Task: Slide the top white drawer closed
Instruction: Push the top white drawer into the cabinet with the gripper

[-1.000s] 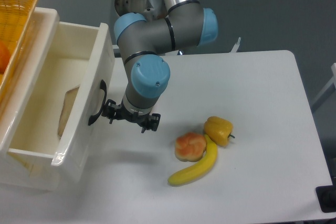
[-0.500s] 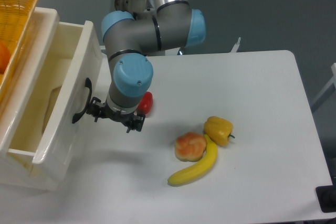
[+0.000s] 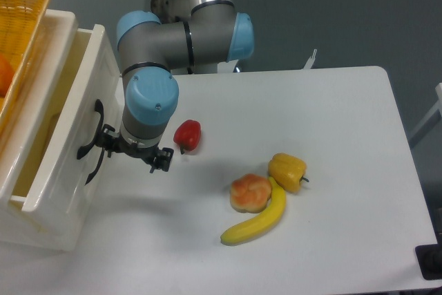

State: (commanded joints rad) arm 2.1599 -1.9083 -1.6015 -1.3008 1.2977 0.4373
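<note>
Closing push under way. Top white drawer (image 3: 65, 122) at left, partly open, narrow gap left. End effector (image 3: 131, 151) against drawer front beside black handle (image 3: 91, 132); finger spread: wide. Next: push leftward until front sits flush with cabinet (image 3: 41, 229). Red pepper (image 3: 187, 134) just beside arm.

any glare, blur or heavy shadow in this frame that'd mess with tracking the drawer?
Fixed camera: sharp overall, no motion blur on the hand. The top white drawer shows glossy highlights along its front rim. Soft, diffuse shadows lie under the arm and beside the banana on the table. Lighting is even; the hand's dark fingers against the black handle are hard to separate.
</note>
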